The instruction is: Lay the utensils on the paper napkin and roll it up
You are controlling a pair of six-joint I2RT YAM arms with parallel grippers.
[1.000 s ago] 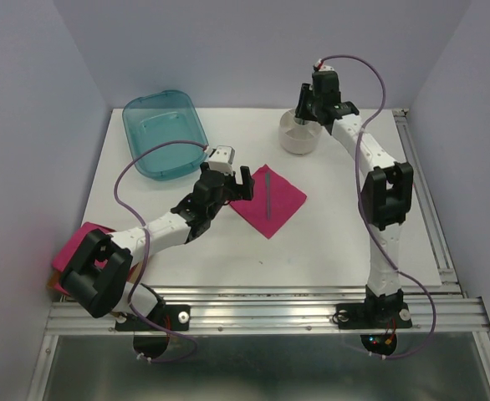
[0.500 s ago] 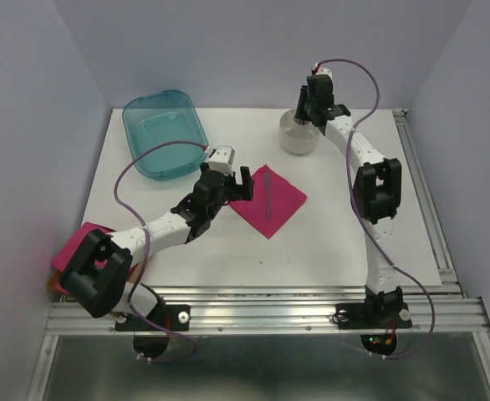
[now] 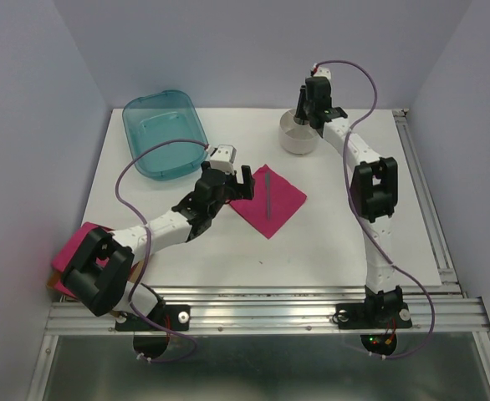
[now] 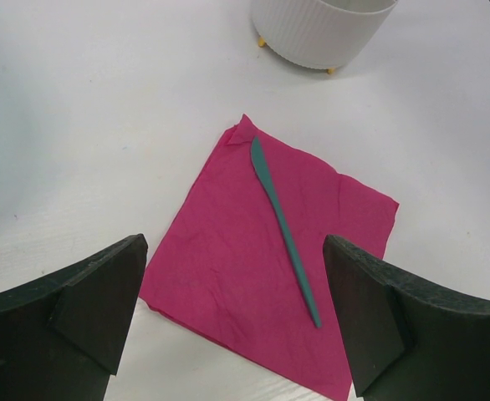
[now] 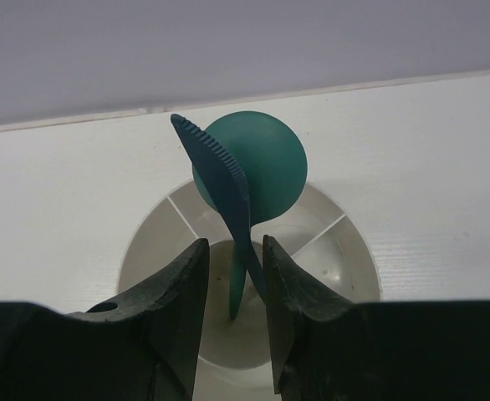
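The paper napkin [image 3: 272, 200] lies flat mid-table with one teal utensil [image 3: 267, 194] on it; in the left wrist view the napkin [image 4: 220, 267] carries this slim knife [image 4: 283, 225] diagonally. My left gripper [image 3: 232, 185] is open and empty, its jaws wide apart well above the table by the napkin's far-left edge. My right gripper [image 3: 309, 117] hangs over the white cup [image 3: 298, 138]. Its jaws [image 5: 235, 259] stand narrowly apart around the handles of a teal spoon [image 5: 270, 159] and a serrated dark-teal knife [image 5: 220, 167] standing in the cup [image 5: 149, 242].
A teal plastic tray [image 3: 163, 132] sits at the back left. A pile of pink napkins [image 3: 69, 251] lies at the table's near-left edge. The white cup [image 4: 320, 33] stands beyond the napkin in the left wrist view.
My right gripper has shifted slightly left and settled over the cup's utensils. The left arm, napkin and knife have not moved.
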